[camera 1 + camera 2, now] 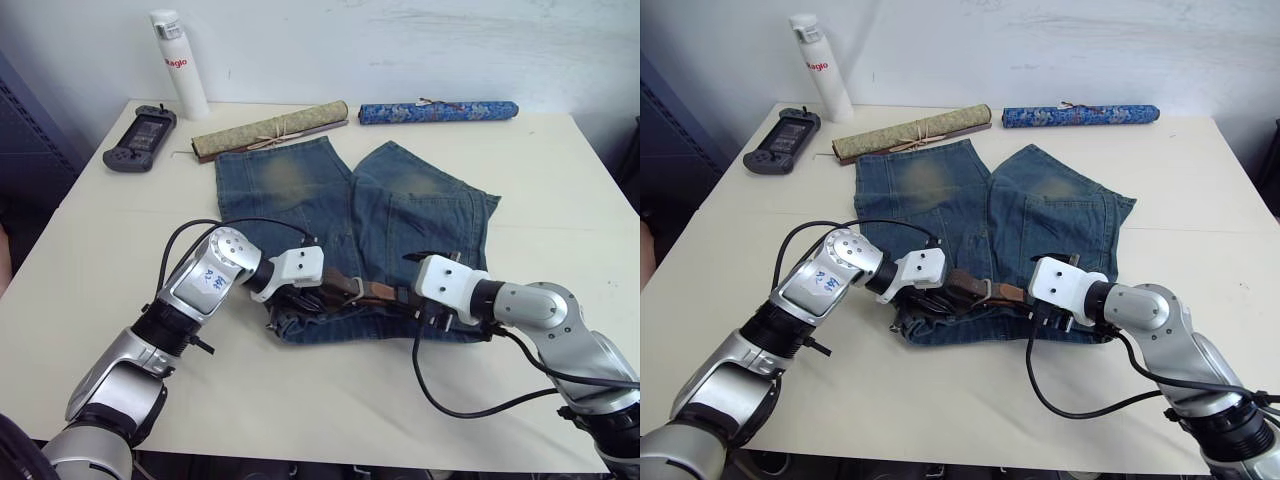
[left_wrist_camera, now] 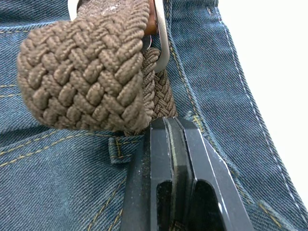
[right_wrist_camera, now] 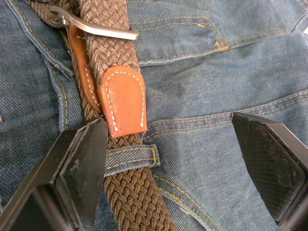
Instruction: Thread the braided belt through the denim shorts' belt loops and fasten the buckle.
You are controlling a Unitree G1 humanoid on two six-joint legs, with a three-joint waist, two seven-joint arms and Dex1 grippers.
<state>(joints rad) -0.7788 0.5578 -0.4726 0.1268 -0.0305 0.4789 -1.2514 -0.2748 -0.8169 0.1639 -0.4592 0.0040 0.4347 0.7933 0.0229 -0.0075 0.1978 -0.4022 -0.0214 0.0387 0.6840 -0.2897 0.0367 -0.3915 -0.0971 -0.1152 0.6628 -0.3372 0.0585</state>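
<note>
left gripper [image 2: 168, 159] sits with its two black fingers pressed together, tips resting against the braided belt [image 2: 86, 67] just above a belt loop [image 2: 120, 147] on the waistband; whether any strand is pinched between them is hard to make out. right gripper [image 3: 168, 159] is spread wide, one finger touching the belt beside its tan leather tip [image 3: 122, 98], the other well apart over bare denim. the belt lies along the waistband of the denim shorts [image 1: 400, 215], passing under a loop [image 3: 130, 158], and the silver buckle [image 3: 96, 26] crosses the strap just beyond the leather tip. shorts lie flat mid-table, legs pointing away. at the far edge rest a handheld game controller [image 1: 140, 138], a white bottle [image 1: 180, 65], a tan roll [image 1: 270, 128] and a blue patterned roll [image 1: 438, 111].
</note>
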